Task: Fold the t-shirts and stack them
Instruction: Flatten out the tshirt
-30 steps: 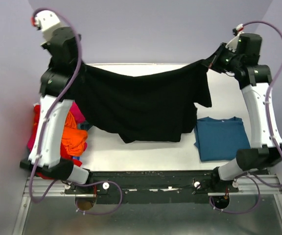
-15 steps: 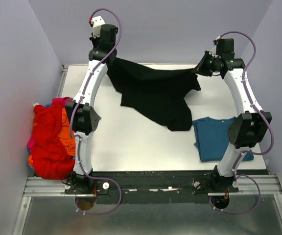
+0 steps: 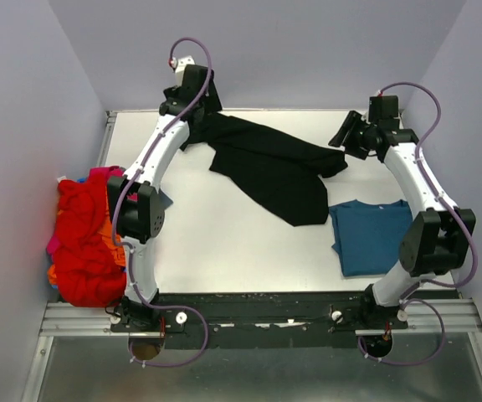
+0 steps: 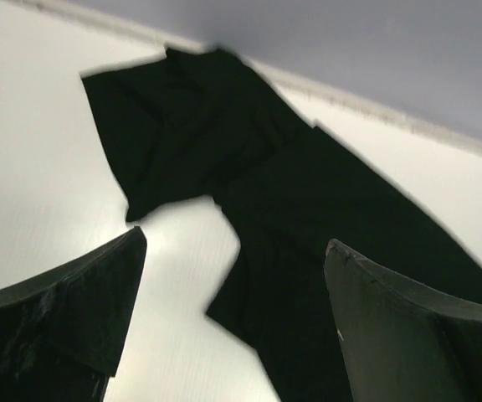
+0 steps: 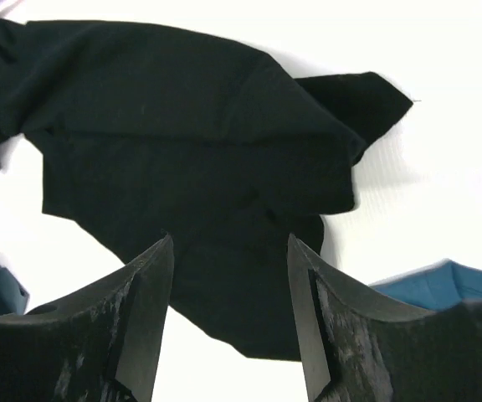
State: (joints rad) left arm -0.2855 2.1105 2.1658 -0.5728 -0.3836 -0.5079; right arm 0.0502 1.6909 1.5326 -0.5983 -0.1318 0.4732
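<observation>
Black shirt crumpled on table; teal shirt beside; red pile far left; left fingers, right fingers spread, empty.

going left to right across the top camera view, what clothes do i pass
red and orange shirt pile → black shirt → teal-blue shirt

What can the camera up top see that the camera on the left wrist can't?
Only the top camera shows the pile of red and orange shirts on the left side, the blue shirt lying on the right, and the whole left arm and right arm. Only the left wrist camera shows the left gripper up close: its two dark fingers stand wide apart with nothing between them. Both show the black shirt lying crumpled on the white table.
</observation>
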